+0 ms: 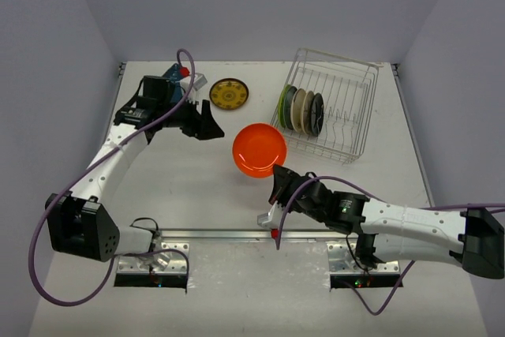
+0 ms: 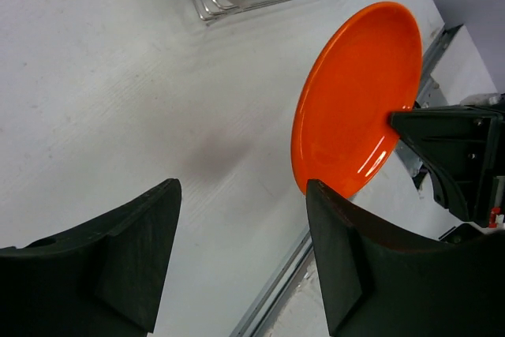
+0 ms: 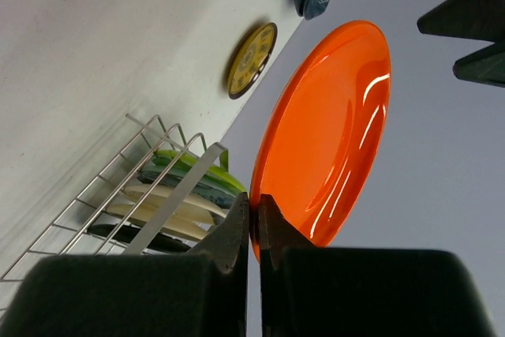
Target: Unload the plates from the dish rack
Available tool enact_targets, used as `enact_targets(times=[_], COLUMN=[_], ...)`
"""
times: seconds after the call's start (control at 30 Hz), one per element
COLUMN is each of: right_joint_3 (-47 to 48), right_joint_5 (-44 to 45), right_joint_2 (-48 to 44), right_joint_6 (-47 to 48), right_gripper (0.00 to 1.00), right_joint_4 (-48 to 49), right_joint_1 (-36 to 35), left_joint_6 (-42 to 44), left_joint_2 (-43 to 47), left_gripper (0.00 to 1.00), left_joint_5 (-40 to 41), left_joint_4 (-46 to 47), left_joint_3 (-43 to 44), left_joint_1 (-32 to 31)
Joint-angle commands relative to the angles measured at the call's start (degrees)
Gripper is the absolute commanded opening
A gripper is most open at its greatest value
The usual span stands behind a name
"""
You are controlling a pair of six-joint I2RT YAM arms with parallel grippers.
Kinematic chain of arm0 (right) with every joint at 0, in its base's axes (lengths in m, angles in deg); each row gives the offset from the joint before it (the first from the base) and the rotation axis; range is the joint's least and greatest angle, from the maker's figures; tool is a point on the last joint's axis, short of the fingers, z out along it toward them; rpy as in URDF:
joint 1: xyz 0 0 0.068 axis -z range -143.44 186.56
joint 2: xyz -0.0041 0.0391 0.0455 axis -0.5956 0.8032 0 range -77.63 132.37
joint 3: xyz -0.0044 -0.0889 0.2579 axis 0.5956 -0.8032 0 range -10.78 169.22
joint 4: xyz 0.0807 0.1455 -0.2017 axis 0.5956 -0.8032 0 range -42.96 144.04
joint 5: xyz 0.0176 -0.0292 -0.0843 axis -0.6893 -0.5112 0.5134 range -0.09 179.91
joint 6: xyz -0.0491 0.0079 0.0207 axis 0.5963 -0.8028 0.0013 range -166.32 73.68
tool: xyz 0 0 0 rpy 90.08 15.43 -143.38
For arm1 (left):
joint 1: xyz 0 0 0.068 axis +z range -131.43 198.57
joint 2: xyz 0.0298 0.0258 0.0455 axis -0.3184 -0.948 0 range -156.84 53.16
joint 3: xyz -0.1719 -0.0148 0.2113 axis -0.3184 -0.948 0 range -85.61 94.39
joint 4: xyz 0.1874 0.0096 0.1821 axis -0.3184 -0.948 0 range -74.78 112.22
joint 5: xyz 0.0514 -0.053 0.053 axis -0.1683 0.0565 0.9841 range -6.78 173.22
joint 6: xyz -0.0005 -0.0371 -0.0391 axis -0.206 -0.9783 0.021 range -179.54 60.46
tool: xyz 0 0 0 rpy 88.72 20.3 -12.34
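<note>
One orange plate (image 3: pixel 331 132), rim pinched between right jaws

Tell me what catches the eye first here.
The orange plate at mid-table, pinched by its rim in the right arm's fingers. Right of it, the dish rack holds more plates on edge. A yellow plate lies flat near the left arm's fingers, spread open.
</note>
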Motion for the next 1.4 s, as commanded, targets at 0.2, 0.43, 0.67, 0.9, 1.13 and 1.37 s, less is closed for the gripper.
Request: enact_targets(times=[0.2,0.43,0.67,0.9,1.13,1.37], right_joint_3=[2.5,2.7,3.3,2.8,5.2,17.4], right_joint_5=[-1.5,-3.2,-3.8,-4.5,-0.1,0.5], right_joint_2=[-0.1,1.4,2.2,3.2,4.6,8.4], right_joint_6=[1.6,2.7,-0.1,-0.7,-7.6,-36.3], right_gripper=[0.00,0.00,0.00,0.00,0.67,0.99], right_joint_4=[5.6,8.4,9.7,12.5,11.0,-5.4], right_joint_1=[-2.1,-3.3,-3.0,0.7,2.6,17.0], left_joint_6=[-1.1,-1.1,-0.1,0.8,-3.6,-15.0], left_joint_2=[-4.7,-6.9,-8.3,-12.9,-16.7,-28.0], left_gripper=[0.55,0.40,0.03,0.00,0.00,0.00], left_joint_5=[-7.3,-5.9,-7.4,-14.1,-12.1,-9.5], left_joint_4=[3.0,3.1,3.2,2.8,7.5,17.7], left_joint_3=[1.4,1.5,1.0,2.6,7.1,20.7], left_joint_1=[-2.9,-5.0,-5.1,-5.1,-2.0,6.1])
